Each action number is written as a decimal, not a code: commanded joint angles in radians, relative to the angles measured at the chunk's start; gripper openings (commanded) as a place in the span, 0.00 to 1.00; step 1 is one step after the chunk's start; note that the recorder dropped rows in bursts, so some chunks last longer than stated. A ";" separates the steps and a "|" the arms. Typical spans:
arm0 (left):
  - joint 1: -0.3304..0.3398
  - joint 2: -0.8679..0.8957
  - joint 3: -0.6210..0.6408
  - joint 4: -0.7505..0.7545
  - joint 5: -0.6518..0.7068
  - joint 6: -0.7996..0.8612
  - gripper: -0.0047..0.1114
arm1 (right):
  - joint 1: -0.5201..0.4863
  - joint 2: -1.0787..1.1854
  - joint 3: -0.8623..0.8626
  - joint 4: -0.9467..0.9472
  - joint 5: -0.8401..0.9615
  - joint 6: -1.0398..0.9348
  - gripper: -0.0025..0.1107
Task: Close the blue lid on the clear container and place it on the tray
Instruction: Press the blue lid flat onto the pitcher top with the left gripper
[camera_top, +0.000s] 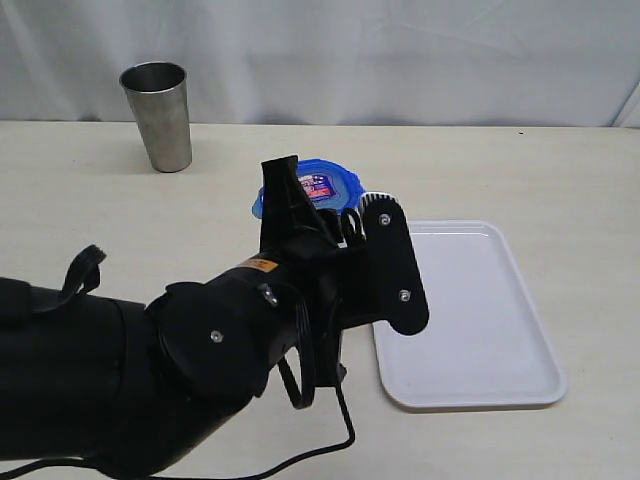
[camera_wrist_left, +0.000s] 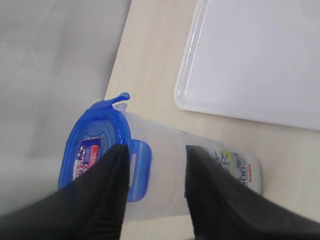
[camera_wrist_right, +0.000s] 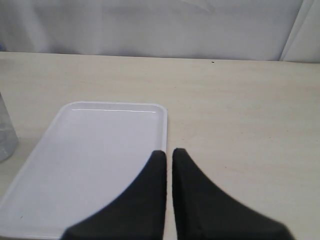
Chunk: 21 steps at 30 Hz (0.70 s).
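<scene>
**Left claw parted at the lidded canister, canister standing off the tray**

Your left arm (camera_top: 200, 350) fills the near foreground of the exterior view, black and bulky, reaching up toward the middle of the table (camera_top: 520, 170). At its end the left claw (camera_wrist_left: 156, 155) has its jaws part-way apart. Through the gap between the two fingers (camera_wrist_left: 100, 200) in the left wrist view you see the side of the clear canister (camera_wrist_left: 162, 185). You cannot tell from these views whether either finger touches it.

To the right lies the white tray (camera_top: 480, 320), flat on the table. Your right claw (camera_wrist_right: 169, 155) hangs clear of the tray with its fingers drawn together, and it has hold of nothing.

Far back on the left stands a steel tumbler (camera_top: 160, 115), upright and well apart from everything else.

The clear canister stands upright on the table, just beside the tray's far left corner and not on it. A printed label (camera_wrist_left: 235, 165) sits low on its side.

The blue lid (camera_top: 330, 180) sits on top of the canister. One flap (camera_wrist_left: 139, 170) is folded down against the canister's wall, and another (camera_wrist_left: 117, 98) sticks up and outward. A red-and-blue sticker (camera_top: 315, 187) marks the lid's top.
</scene>
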 joint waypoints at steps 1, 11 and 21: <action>-0.006 -0.003 0.001 -0.064 -0.016 0.025 0.37 | -0.004 -0.004 0.003 0.001 -0.002 -0.003 0.06; -0.095 -0.003 0.001 -0.034 -0.160 0.025 0.36 | -0.004 -0.004 0.003 0.001 -0.002 -0.003 0.06; -0.091 -0.070 0.001 0.084 -0.220 -0.030 0.14 | -0.004 -0.004 0.003 0.001 -0.002 -0.003 0.06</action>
